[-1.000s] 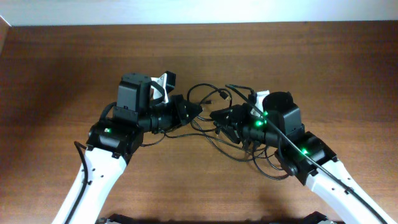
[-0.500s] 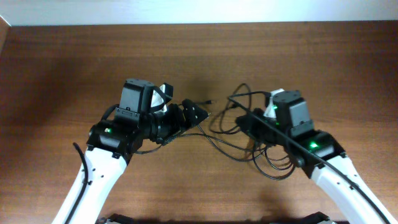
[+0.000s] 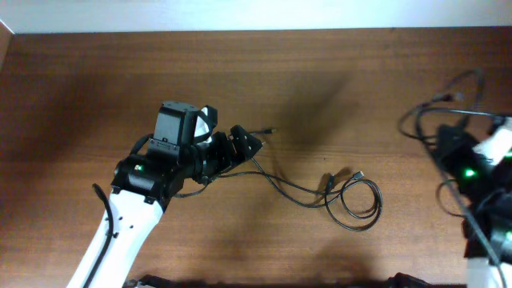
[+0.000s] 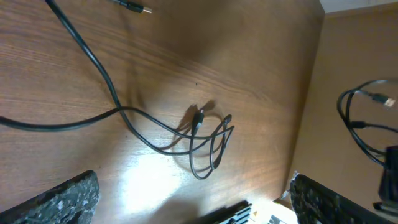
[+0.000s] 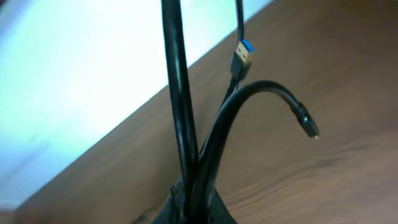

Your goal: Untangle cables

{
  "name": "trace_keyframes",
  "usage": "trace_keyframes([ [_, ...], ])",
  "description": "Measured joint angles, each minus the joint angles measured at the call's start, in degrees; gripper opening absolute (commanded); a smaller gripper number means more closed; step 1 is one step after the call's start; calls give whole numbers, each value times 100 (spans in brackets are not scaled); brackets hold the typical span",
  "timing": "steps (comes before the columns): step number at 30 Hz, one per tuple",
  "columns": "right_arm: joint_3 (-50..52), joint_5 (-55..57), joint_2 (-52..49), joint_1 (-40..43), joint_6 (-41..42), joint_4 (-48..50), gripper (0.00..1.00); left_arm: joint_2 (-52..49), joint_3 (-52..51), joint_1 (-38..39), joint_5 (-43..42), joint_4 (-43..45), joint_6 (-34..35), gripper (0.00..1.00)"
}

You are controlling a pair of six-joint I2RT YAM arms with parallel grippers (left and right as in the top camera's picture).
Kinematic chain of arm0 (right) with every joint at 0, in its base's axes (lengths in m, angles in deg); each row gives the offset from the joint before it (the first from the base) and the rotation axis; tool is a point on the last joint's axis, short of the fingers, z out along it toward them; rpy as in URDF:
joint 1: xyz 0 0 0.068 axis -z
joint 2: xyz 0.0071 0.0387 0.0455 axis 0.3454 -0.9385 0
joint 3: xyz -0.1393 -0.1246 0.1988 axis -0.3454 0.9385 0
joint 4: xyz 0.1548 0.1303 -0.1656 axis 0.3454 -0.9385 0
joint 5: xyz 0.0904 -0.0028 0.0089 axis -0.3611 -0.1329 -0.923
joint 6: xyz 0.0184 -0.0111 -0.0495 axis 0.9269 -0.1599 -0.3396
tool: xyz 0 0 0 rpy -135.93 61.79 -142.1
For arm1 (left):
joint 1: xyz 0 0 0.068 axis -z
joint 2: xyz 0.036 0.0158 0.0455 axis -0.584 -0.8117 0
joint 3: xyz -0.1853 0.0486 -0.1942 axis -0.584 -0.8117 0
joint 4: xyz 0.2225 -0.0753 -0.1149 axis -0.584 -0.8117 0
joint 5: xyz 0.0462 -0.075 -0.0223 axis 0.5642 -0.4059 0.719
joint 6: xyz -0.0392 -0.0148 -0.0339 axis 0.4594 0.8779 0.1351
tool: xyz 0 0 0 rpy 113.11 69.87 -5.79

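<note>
1. The left gripper (image 3: 246, 144) hangs over the table (image 3: 96, 80), its fingers (image 4: 68, 198) spread wide with nothing between them
2. Two loose cables lie on the wood, running from beneath that gripper to a slack coil at mid-table
3. The right gripper (image 3: 450, 148), at the far right edge, seems clamped on a cable bundle (image 5: 180, 124) held clear of the table, though its jaws barely show

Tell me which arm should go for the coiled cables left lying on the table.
Left. The left pincer, open, sits beside the strand leading to the coiled cables, which show in its wrist view. The right pincer is off at the right edge, shut on another cable.
</note>
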Motion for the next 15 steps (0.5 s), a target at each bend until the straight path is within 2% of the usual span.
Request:
trace_keyframes([
  [2, -2, 70, -518, 793, -37, 376, 4, 0, 0, 0, 24, 7, 0, 99],
  [4, -13, 79, -920, 1119, -7, 863, 4, 0, 4, 0, 24, -4, 0, 99],
  [8, -101, 192, -2695, 1722, 192, 3169, 4, -4, 13, 0, 22, -15, 0, 99],
  [11, -402, 238, -3858, 1996, 199, 3633, 4, -4, 17, 0, 24, -17, 2, 99],
  [15, -1106, 179, -5167, 2461, 199, 3668, 4, -13, 20, 0, 24, -13, 2, 99],
])
